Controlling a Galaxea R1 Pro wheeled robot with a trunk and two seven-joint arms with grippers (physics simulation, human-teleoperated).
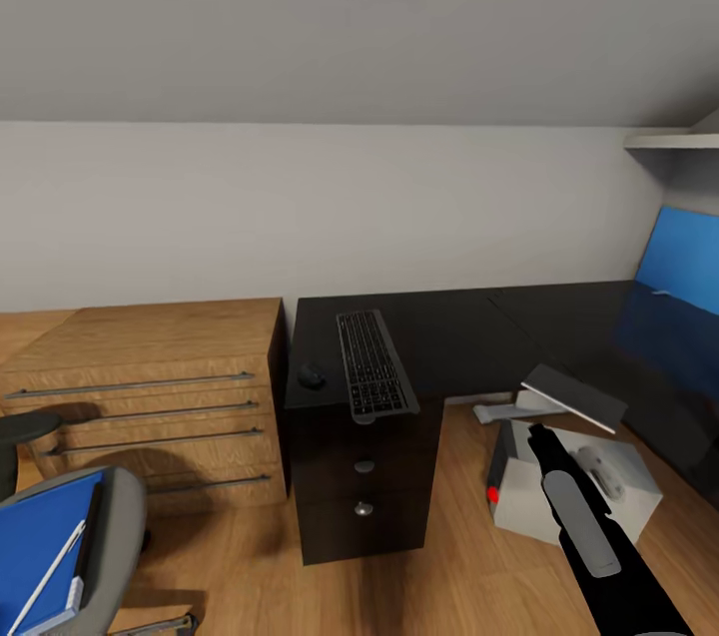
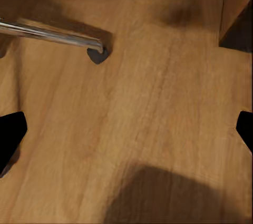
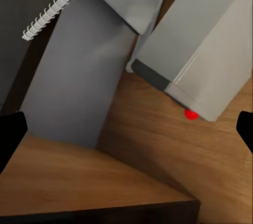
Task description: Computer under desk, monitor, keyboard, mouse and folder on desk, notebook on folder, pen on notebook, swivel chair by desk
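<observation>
The keyboard (image 1: pixel 374 364) lies on the near end of the glossy black surface of the desk (image 1: pixel 469 326), above the drawer unit (image 1: pixel 363 486). Its long axis runs from the front edge toward the wall, and its near end slightly overhangs the edge. The mouse (image 1: pixel 312 375) sits just to the left of it, apart from it, near the desk's left edge.

On the floor (image 1: pixel 454 506) to the right of the drawers stands the pale computer (image 1: pixel 569 491), tilted, its red light (image 1: pixel 492 494) at the near lower corner. A dark notebook with a white spiral binding lies at the desk's edge, beyond the computer.

The right arm (image 1: pixel 589 536) reaches forward over the computer. In the right wrist view the dark finger tips (image 3: pixel 9 137) sit at opposite edges of the picture, so the jaws stand wide apart with nothing between them, above the computer's corner (image 3: pixel 203 60) and bare floor.

The left jaws are likewise wide apart and empty, with fingertips (image 2: pixel 10 134) over wood floor near a chrome chair leg (image 2: pixel 50 34).

At lower left the swivel chair (image 1: pixel 115 536) carries the blue folder (image 1: pixel 40 546), with the white pen (image 1: pixel 45 576) lying slantwise on it. A light oak cabinet (image 1: pixel 150 386) stands left of the desk.
</observation>
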